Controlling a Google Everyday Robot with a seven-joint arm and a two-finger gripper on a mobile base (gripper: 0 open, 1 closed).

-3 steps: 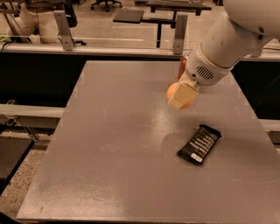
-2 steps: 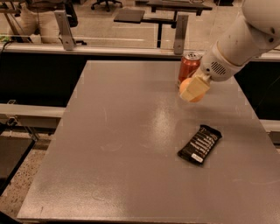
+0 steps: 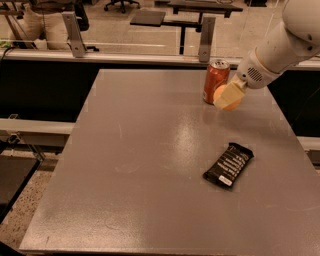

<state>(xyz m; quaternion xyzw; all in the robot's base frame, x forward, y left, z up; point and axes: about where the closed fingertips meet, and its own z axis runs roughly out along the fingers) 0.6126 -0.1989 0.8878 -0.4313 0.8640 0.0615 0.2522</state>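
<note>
A red soda can (image 3: pixel 215 80) stands upright near the far right of the grey table (image 3: pixel 150 150). My gripper (image 3: pixel 228 96), cream-coloured at the end of the white arm, hangs just to the right of the can and in front of it, close to its side. A black snack bar wrapper (image 3: pixel 229 164) lies flat on the table, nearer the camera and below the gripper.
Beyond the table's far edge runs a rail with two metal posts (image 3: pixel 205 32). More desks and an office chair (image 3: pixel 120 5) stand in the background. A dark gap drops off along the table's left side.
The arm has swung toward the far edge and to the right, away from the table's middle. The red can, hidden behind the gripper a second ago, now mostly shows.
</note>
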